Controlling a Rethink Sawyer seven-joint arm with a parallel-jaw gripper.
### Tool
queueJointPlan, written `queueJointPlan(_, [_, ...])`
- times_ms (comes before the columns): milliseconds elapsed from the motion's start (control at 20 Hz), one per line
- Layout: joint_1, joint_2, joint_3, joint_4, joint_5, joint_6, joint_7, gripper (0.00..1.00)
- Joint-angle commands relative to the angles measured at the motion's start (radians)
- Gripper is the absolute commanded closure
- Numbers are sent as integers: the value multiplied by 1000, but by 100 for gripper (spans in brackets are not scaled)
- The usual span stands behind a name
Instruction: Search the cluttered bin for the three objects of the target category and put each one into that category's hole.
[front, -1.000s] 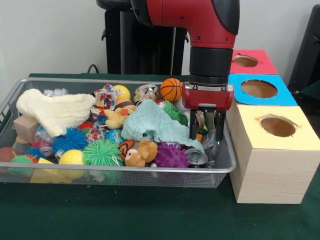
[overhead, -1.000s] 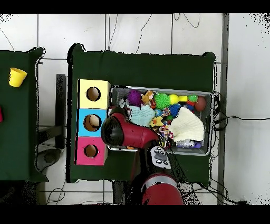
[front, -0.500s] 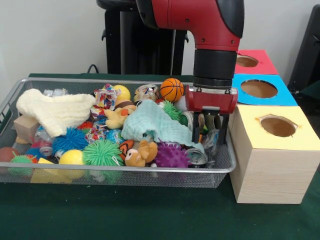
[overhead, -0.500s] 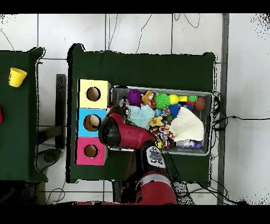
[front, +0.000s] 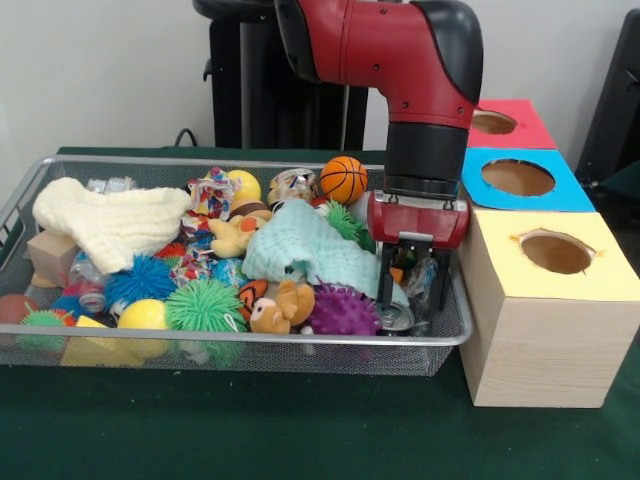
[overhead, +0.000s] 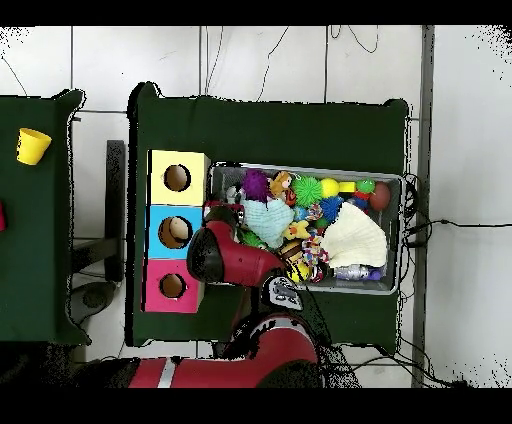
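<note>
Crushed can (front: 397, 317) lies at the wire bin's (front: 455, 335) end nearest the yellow-topped box (front: 545, 300), beside the mint cloth (front: 315, 250); gripper (front: 412, 298) hangs over it with fingers spread, empty, so looks like the grasp step, next needs descent and closing squarely.

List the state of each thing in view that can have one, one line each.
Gripper: fingers apart, lowered into the bin's end by the boxes, holding nothing visible.
Wire bin: full of toys and cloths.
Mint cloth: crumpled, draped over toys.
Cream cloth: bunched at the bin's other end.
Yellow box: hole open.
Blue box: hole open.
Red box: hole open.
</note>
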Motion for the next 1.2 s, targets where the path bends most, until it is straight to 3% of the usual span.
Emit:
queueJointPlan(50, [33, 94, 27, 35, 55, 105, 202, 0])
queueJointPlan(500, [41, -4, 13, 91, 72, 387, 150, 0])
queueJointPlan(850, [36, -69, 16, 86, 59, 522, 151, 0])
queueJointPlan(1200, [1, -64, 82, 51, 40, 531, 147, 0])
